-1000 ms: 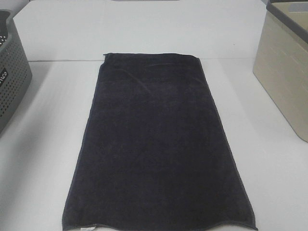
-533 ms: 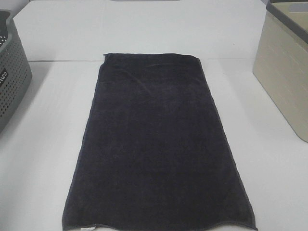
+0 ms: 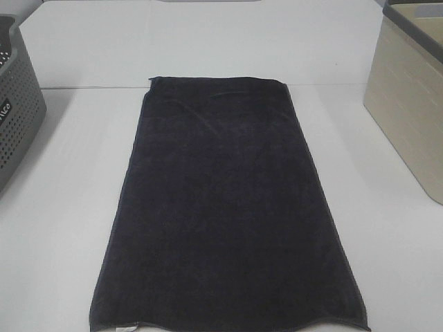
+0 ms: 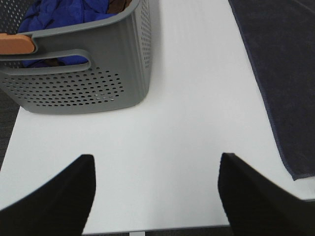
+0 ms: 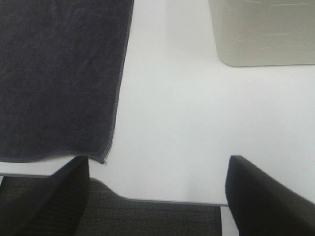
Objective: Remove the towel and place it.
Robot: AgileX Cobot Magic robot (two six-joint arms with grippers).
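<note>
The towel (image 3: 225, 207), a long dark navy-black cloth, lies spread flat down the middle of the white table. Its near left corner shows in the left wrist view (image 4: 285, 78) and its near right corner in the right wrist view (image 5: 59, 78). My left gripper (image 4: 156, 191) hovers open over bare table between the grey basket and the towel's edge. My right gripper (image 5: 157, 196) is open over the table's near edge, just right of the towel's corner. Neither gripper touches the towel, and neither shows in the high view.
A grey perforated basket (image 3: 17, 111) stands at the table's left; the left wrist view shows the basket (image 4: 93, 73) holding blue cloth. A beige bin (image 3: 408, 97) stands at the right, also seen as the bin (image 5: 266, 34) from the right wrist.
</note>
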